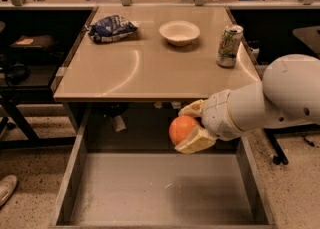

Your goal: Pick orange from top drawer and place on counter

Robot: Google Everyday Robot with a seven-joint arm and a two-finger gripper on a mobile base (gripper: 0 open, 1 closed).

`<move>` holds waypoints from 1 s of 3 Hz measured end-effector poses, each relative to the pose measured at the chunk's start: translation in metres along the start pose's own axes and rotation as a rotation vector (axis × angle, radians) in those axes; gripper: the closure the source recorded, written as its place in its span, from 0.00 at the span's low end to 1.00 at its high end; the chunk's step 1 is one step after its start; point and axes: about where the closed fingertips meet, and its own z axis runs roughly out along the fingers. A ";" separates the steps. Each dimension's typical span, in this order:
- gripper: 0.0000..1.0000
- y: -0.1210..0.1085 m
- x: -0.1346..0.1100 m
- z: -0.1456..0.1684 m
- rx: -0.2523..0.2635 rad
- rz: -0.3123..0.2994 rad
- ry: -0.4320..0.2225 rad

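The orange [183, 129] was round, with no long axis or facing direction to record. It hung above the open top drawer [70, 183], clear of the drawer floor and just below the counter's [150, 68] front edge. The gripper [189, 126] was clamped on it, one finger above, one beneath. The arm [260, 105] reached in from the right, slanting down.

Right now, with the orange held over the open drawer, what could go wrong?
The end effector grips the orange just below the front edge of the counter, so rising straight up could bump it there. Only two fingers pinch it, so it might slip and fall back into the drawer. The can stands near the counter's right edge, close to the arm, and could be knocked over.
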 end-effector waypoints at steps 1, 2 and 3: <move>1.00 0.006 0.006 0.002 -0.007 0.011 0.004; 1.00 0.004 0.002 -0.001 0.011 0.001 0.004; 1.00 -0.029 -0.020 -0.010 0.092 -0.092 -0.010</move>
